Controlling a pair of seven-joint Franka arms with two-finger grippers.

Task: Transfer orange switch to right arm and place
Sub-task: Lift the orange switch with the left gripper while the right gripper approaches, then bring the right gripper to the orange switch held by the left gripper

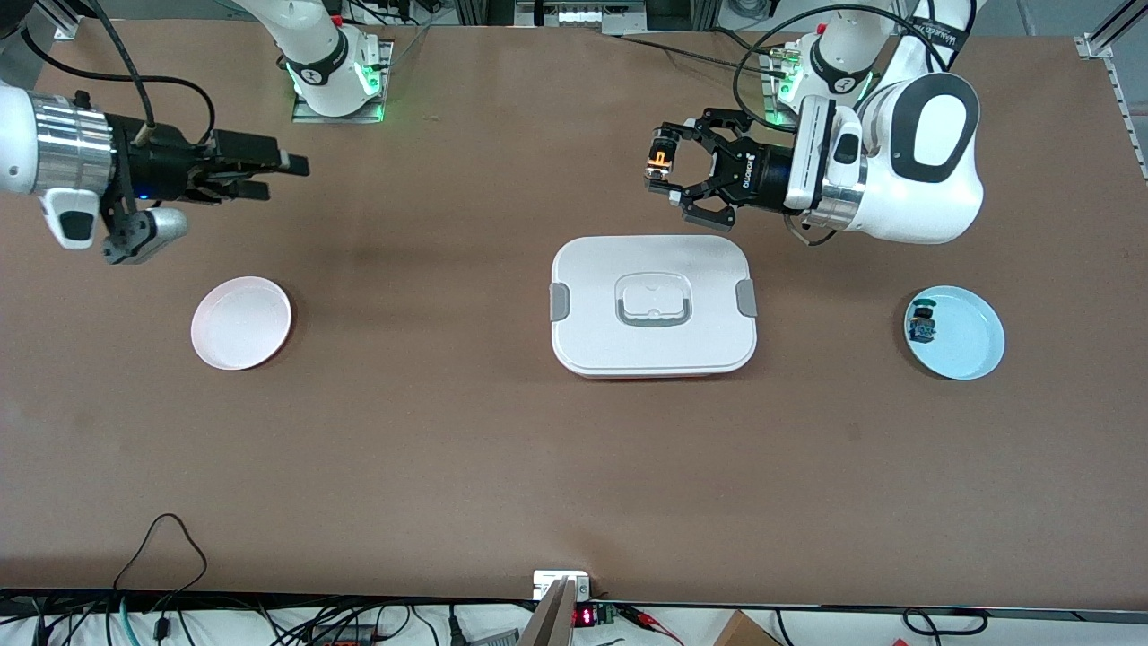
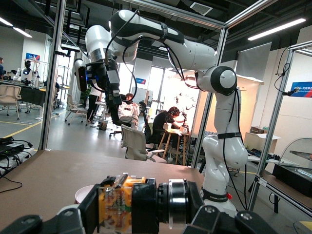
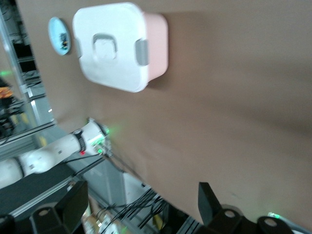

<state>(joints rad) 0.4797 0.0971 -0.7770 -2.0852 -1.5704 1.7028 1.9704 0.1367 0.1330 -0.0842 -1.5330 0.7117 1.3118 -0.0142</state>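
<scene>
In the front view, the left gripper [image 1: 662,172] hangs in the air over bare table, above the stretch between the white lidded box [image 1: 653,305] and the arms' bases, its fingers clamped on the orange switch [image 1: 661,159]. The switch lies with its long axis roughly level, running along the line between the fingertips, the orange block showing toward the front camera. The right gripper [image 1: 289,172] hovers over the table toward the right arm's end, above the pink plate [image 1: 241,322], its jaws standing wide and holding nothing. A light blue plate [image 1: 954,333] at the left arm's end carries a small blue-green switch [image 1: 922,325]. In the left wrist view, the orange switch [image 2: 119,208] sits close before the lens between the fingers, its long axis lying crosswise, orange block at one end and black body with a silver ring at the other; the right arm [image 2: 214,78] rises past it. In the right wrist view, the open fingers [image 3: 207,197] frame the table's edge and the cables beyond it, with the white lidded box [image 3: 119,46] and the light blue plate [image 3: 59,35] farther off.
</scene>
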